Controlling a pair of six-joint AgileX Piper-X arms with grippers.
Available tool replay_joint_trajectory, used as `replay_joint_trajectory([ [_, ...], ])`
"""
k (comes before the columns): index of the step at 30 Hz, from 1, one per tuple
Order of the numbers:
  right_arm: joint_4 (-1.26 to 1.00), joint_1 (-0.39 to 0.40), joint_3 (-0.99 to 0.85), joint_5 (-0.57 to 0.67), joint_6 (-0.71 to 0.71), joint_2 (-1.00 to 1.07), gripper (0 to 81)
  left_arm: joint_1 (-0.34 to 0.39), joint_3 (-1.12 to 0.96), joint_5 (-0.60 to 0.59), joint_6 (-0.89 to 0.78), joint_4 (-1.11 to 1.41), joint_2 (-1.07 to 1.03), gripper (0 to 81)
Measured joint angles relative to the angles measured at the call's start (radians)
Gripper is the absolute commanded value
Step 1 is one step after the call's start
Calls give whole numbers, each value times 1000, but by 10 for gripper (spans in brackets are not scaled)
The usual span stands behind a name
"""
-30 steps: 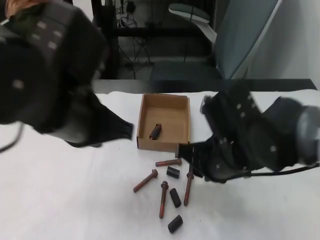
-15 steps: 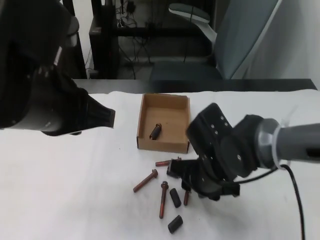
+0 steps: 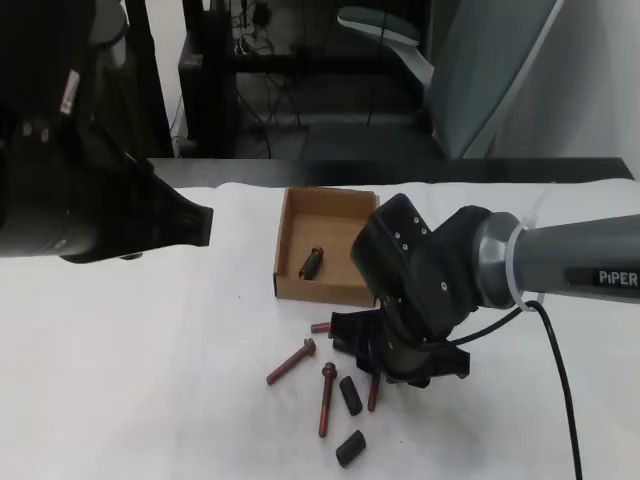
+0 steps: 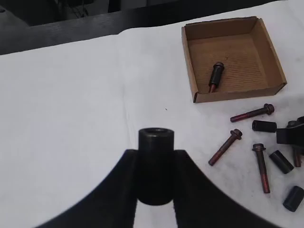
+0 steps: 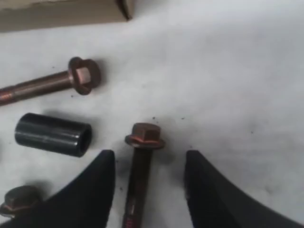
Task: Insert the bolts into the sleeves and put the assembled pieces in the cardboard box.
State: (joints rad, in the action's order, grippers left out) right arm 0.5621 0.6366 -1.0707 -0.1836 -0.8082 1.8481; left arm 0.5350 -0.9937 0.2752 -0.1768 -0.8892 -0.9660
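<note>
Left jaws: pinching a black sleeve [image 4: 156,142], which stands upright between them with its open end up. They are held above the white table [image 4: 71,95], well off to one side of the cardboard box [image 4: 237,95].
Right jaws: spread, down low just in front of the box, with one finger on either side of a bolt [image 5: 142,142] that lies flat on the table. As far as I can see neither finger touches it.
Box: open at the top. One assembled piece [image 4: 214,78], a bolt pushed through a sleeve, lies slanted on its floor.
Loose bolts: three more lie in front of the box. One [image 4: 252,113] is close to the box's front wall, a second [image 4: 225,147] lies farther out, and a third [image 4: 261,167] farther still.
Loose sleeves: three lie on their sides among those bolts. The first [image 4: 264,126] is nearest the box, the next [image 4: 281,161] is beyond it, and the last [image 4: 294,198] is farthest away.
</note>
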Motion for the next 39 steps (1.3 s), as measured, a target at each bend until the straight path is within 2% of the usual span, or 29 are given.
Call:
replay_joint_trajectory([
  [2, 14, 0, 0, -10, 0, 0, 39, 0, 0, 0, 1, 0, 0, 18],
  [3, 20, 0, 0, -12, 0, 0, 3, 0, 0, 0, 3, 0, 0, 18],
  [9, 30, 0, 0, -15, 25, 0, 0, 0, 1, -7, 5, 0, 0, 18],
  [13, 30, 8, 9, 0, 130, -32, 0, 0, 20, -68, 29, 54, 0, 18],
  [20, -118, 21, 19, -4, 430, -357, 0, 0, 186, -247, 9, 300, 5, 18],
  [25, -219, 21, 16, 28, 585, -596, 0, 5, 328, -317, -25, 589, 5, 18],
  [32, -335, 38, 26, 367, 685, -738, 0, 69, 480, -479, -3, 1122, -8, 18],
  [35, -391, 64, 60, 413, 693, -738, 6, 104, 495, -554, -3, 1208, -42, 18],
  [39, -512, 101, 139, 418, 693, -738, 6, 145, 500, -577, 3, 1249, -73, 18],
])
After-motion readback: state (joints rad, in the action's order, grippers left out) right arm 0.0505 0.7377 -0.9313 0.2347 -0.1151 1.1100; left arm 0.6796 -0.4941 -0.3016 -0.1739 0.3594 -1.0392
